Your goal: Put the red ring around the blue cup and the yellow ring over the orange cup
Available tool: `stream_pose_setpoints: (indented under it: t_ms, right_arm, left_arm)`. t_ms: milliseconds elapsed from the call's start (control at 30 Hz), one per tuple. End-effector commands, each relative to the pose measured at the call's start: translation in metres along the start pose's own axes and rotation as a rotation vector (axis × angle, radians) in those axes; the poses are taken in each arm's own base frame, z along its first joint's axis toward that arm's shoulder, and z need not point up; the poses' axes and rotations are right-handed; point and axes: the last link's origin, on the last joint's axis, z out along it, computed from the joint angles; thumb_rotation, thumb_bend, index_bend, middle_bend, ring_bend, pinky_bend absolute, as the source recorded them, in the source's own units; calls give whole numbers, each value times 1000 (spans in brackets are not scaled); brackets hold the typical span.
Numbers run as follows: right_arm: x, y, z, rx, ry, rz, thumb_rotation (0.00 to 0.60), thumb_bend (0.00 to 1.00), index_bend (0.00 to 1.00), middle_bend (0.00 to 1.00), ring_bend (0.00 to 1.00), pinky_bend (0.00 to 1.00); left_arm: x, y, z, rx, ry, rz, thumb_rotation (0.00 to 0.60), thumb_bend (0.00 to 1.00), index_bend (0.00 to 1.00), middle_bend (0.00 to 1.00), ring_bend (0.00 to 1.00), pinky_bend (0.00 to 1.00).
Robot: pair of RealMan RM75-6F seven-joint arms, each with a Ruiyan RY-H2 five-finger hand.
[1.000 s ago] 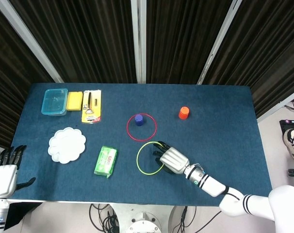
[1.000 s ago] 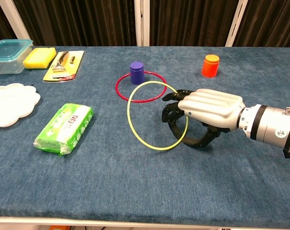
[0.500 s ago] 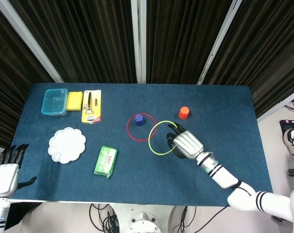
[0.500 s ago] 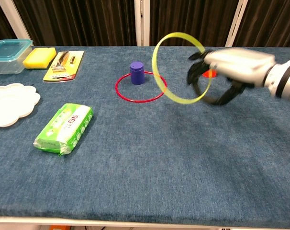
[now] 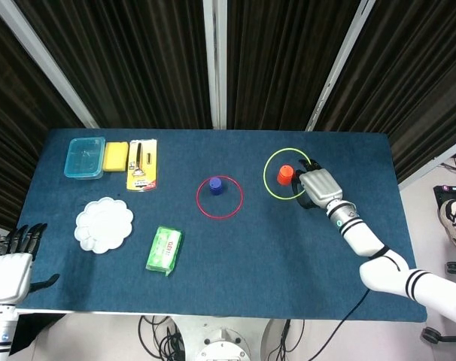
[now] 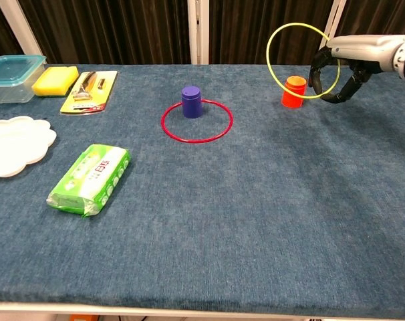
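The yellow ring (image 6: 303, 61) is held by its edge in the right hand (image 6: 341, 63), fingers closed on it, tilted above the orange cup (image 6: 294, 91) just beside the hand. The ring looks thin, light and bendy, so a gentle hold at the rim should be kept.

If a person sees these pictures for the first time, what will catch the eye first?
Most striking is the yellow ring, held tilted in the air by the right robot hand just above the orange cup at the far right of the table. Near the middle, the red ring lies flat around the blue cup. The left robot hand waits open off the table's near left corner.
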Motion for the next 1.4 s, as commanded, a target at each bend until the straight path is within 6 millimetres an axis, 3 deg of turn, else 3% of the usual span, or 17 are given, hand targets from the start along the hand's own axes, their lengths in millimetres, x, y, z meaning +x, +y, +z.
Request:
stream_pose_setpoints:
  t_ms: [33,400,700,1100,1267,1400]
  right_arm:
    - [-1,-2,12,-18,-15,2,600,352,699,295,0,0]
    - [-4,3,16,-44,-23,10,600,343,680,289,0,0]
    - [-8,4,16,-60,-42,5,600,55,548,254,0,0]
    - [-3,7,9,-72,-41,9,600,26,516,248,0,0]
    - [5,8,-18,-39,11,33,600,26,498,262,0,0]
    - [10,14,-63,-19,148,59,600,32,447,319,54,28]
  left_arm:
    - [1,0,0,2,-2,3,600,96,57,53,0,0]
    - [0,0,0,9,-9,3,600,96,57,53,0,0]
    - [0,0,0,8,-8,4,600,96,57,53,0,0]
    - [0,0,1,2,-8,1,600,96,57,53,0,0]
    - [0,-1,1,3,-2,-4,600,96,57,53,0,0]
    - [0,-3,2,6,13,-10,600,96,57,53,0,0]
